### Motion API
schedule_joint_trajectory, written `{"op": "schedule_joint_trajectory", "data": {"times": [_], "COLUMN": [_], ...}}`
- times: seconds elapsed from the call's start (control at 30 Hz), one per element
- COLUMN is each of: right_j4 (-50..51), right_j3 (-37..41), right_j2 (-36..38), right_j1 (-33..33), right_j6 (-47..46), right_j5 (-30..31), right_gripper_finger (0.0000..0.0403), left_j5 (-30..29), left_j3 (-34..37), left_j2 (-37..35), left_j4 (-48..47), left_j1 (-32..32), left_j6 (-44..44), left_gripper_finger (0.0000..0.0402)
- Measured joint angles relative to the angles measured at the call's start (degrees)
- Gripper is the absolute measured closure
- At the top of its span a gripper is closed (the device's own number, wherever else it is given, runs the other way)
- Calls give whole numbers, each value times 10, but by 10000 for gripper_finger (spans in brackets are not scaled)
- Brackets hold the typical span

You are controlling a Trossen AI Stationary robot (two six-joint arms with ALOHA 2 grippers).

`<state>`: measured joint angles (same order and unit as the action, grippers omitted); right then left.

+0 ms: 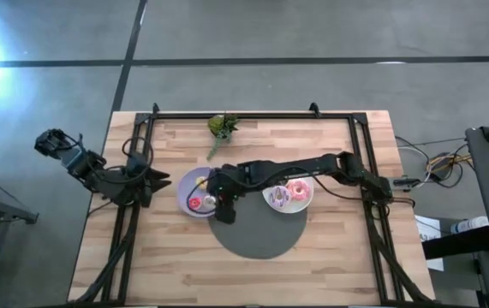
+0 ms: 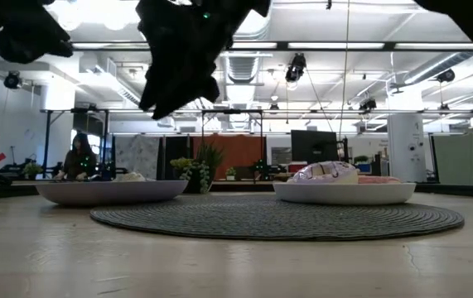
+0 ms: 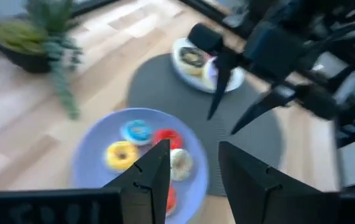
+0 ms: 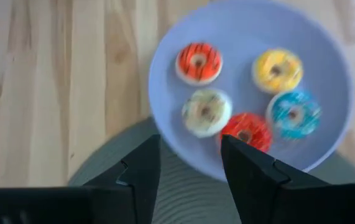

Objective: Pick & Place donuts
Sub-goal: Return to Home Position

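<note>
1. Five small toy donuts lie flat and unstacked on the lavender plate (image 4: 165, 81). Each is a ring with a hole in the middle.
2. One by one, they are:
   - a striped donut (image 4: 198, 62), orange-red with dark lines
   - a yellow donut (image 4: 277, 70)
   - a speckled white donut (image 4: 206, 112)
   - a red donut (image 4: 245, 130), just beside the white one
   - a blue donut (image 4: 295, 114)
3. Larger donuts sit on the white plate (image 1: 271, 207). One is a pink donut (image 1: 296, 192) with pale frosting, and beside it is a brown donut (image 3: 193, 57). The right arm crosses above this plate, so I cannot tell whether it holds more than these two.
4. There are two plates on the wooden table (image 1: 330, 265), the lavender one to the left and the white one to the right. Each overlaps the edge of one round grey mat (image 1: 257, 239). One small plant (image 1: 222, 128) stands near the table's far edge.
5. The right gripper (image 4: 189, 138) hovers above the lavender plate's rim, where the rim meets the mat. Its fingers are spread and hold nothing.
6. The left gripper (image 3: 194, 146) is raised to the left of the lavender plate and points toward it. Its fingers are apart and hold nothing.
</note>
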<state>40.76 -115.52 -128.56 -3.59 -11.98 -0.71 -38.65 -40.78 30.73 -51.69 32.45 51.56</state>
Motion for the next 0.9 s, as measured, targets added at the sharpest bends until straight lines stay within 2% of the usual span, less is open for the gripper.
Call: {"op": "schedule_joint_trajectory", "data": {"times": [0.1,0.2,0.3,0.37,0.47,0.67,0.8,0.9], "right_j4": [-45,-99,-137,-149,-165,-165,-170,-197], "right_j3": [72,152,237,291,355,439,476,509], "right_j2": [37,96,169,217,289,401,477,521], "right_j1": [-13,-30,-48,-60,-76,-86,-88,-103], "right_j6": [-19,-51,-90,-109,-122,-195,-316,-343], "right_j5": [-1,15,64,104,143,143,131,128], "right_gripper_finger": [251,258,265,268,271,272,275,275], "left_j5": [22,40,35,23,20,46,45,63], "left_j3": [52,122,187,218,241,251,229,214], "left_j2": [-16,-24,-24,-21,-20,-22,-31,-36], "left_j4": [102,270,429,497,519,517,511,509], "left_j1": [0,0,-3,-10,-32,-87,-90,-89], "left_j6": [-1,-26,-71,-95,-104,-100,-75,-37], "left_gripper_finger": [291,298,308,314,322,330,330,330]}}
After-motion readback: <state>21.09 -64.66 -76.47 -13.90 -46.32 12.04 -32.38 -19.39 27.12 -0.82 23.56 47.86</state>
